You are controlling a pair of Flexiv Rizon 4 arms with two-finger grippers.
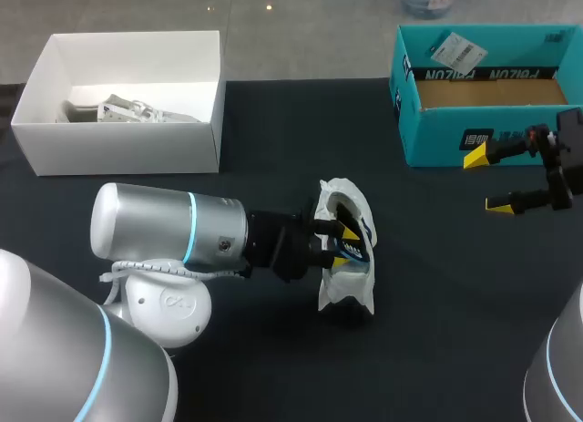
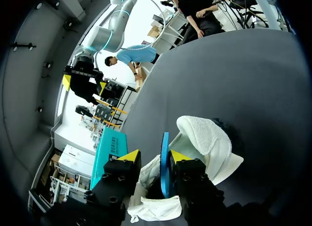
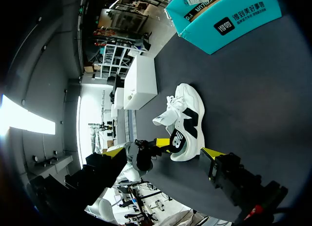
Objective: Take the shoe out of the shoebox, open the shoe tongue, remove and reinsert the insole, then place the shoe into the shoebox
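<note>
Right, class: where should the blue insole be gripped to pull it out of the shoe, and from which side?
Probably by its free edge: the insole stands thin and on edge in the opening of the shoe. Come in through that opening, as the left gripper does, one finger on each flat face.

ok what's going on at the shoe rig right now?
The shoe is out of the box and sits on the table between the arms. The left gripper is down in its opening, fingers open, with the blue insole standing on edge between them, against one finger. The right gripper hangs open and empty beside the teal box. A white box sits at the far left.
</note>
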